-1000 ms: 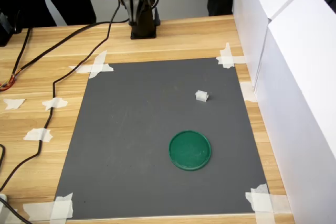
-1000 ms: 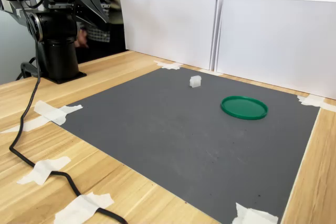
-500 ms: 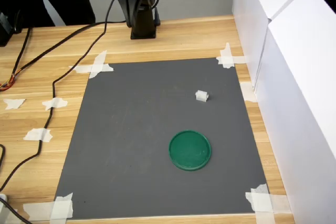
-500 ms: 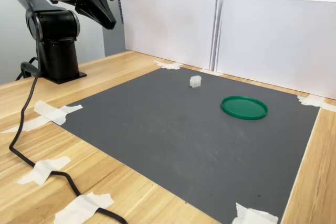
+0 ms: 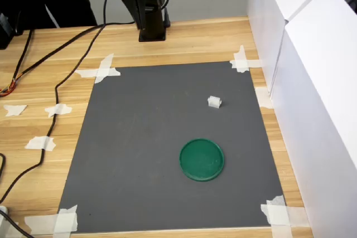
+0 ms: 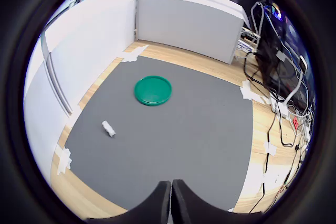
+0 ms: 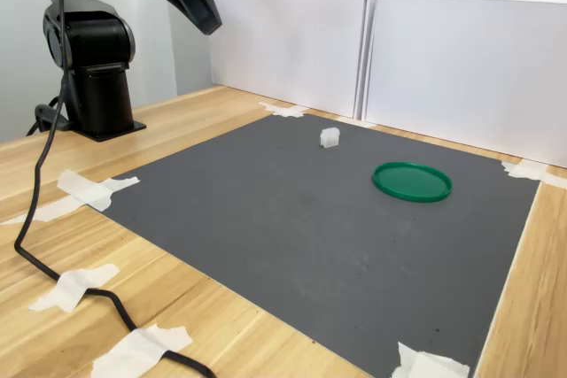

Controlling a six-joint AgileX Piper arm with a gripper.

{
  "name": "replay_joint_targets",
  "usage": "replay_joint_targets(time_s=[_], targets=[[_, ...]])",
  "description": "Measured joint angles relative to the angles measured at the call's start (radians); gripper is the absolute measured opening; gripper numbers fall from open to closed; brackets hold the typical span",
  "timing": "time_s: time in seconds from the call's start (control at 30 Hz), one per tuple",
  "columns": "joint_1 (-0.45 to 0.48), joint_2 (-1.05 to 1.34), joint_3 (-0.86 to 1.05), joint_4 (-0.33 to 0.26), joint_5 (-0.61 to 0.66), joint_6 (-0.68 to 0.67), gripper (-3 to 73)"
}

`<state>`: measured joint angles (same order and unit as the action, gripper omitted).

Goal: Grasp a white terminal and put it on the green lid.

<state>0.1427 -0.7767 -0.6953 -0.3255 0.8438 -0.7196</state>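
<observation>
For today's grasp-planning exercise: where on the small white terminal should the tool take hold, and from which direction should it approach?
Grip the white terminal across two opposite side faces, coming straight down from above. It is a small blocky piece standing alone on the flat grey mat, well apart from the green lid, so its sides look free. The tool, shut now, must open first.

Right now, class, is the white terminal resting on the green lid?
No, the white terminal sits on the grey mat, apart from the green lid.

The black robot arm's gripper (image 7: pixel 209 19) has risen and swung toward the second exterior view's right. Some of the people standing at the far side are gone.
</observation>
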Motion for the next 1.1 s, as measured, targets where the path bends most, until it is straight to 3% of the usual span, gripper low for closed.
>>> replay_joint_targets(time_s=[0.23,0.5,0.67,0.77,0.87,1.1], targets=[[-0.017,-0.119,-0.148,-0.008,0.142,-0.028,-1.6],[-0.238,-0.218,-0.259,0.057,0.206,-0.011,-1.6],[-0.384,-0.297,-0.31,0.14,0.26,0.006,3.6],[-0.44,-0.356,-0.338,0.184,0.284,0.007,12.2],[-0.473,-0.405,-0.373,0.205,0.302,0.007,25.4],[-0.527,-0.495,-0.476,0.255,0.318,0.007,62.9]])
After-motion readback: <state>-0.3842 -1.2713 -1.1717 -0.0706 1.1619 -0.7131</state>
